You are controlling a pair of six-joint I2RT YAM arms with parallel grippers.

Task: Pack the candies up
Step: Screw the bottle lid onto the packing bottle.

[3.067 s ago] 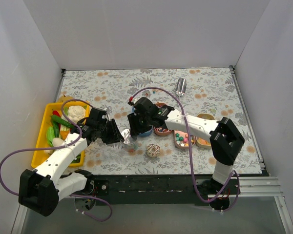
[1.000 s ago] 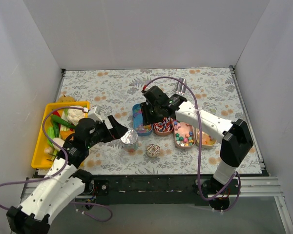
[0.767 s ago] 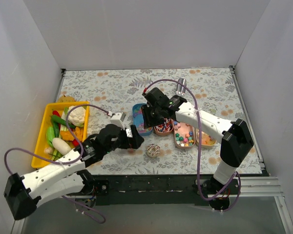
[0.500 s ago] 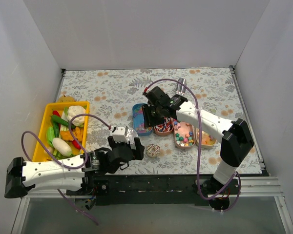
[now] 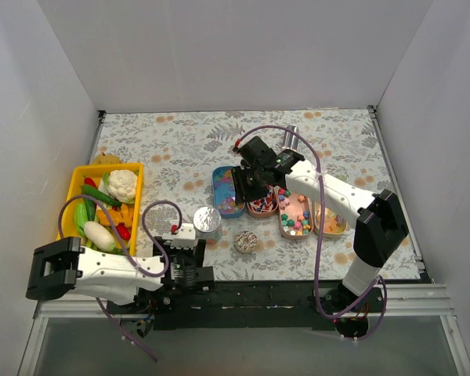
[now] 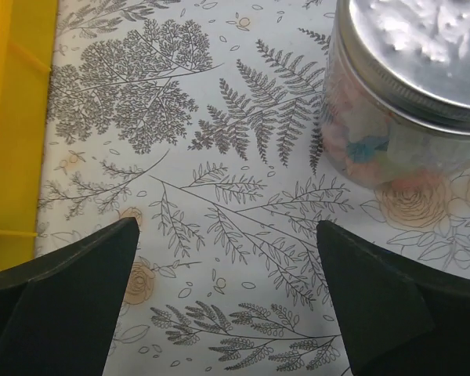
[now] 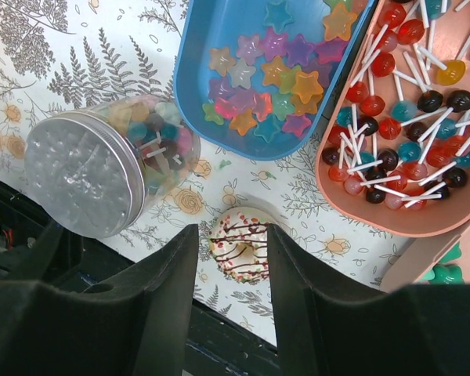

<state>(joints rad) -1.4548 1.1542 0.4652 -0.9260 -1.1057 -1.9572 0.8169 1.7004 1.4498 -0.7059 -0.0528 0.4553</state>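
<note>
Star-shaped candies (image 7: 270,66) fill a blue oval tray (image 5: 229,190). Lollipop candies (image 7: 407,117) lie in a pink tray (image 5: 262,205), with more candies in two trays (image 5: 296,216) to its right. A clear jar (image 5: 207,222) with a silver lid stands upright with candies inside, also at the top right of the left wrist view (image 6: 407,86). My right gripper (image 5: 251,186) hovers over the blue and pink trays, open and empty (image 7: 231,258). My left gripper (image 5: 189,268) sits low by the front edge, near side of the jar, wide open over bare cloth (image 6: 227,298).
A sprinkled donut (image 5: 245,241) lies on the cloth in front of the trays. A yellow bin (image 5: 72,205) of toy vegetables stands at the left. A shiny metal object lies on its side at the back.
My left arm has folded back from beside the jar to the table's front edge, now wide open. The jar stays upright. My right gripper has shifted to the right and risen a little.
</note>
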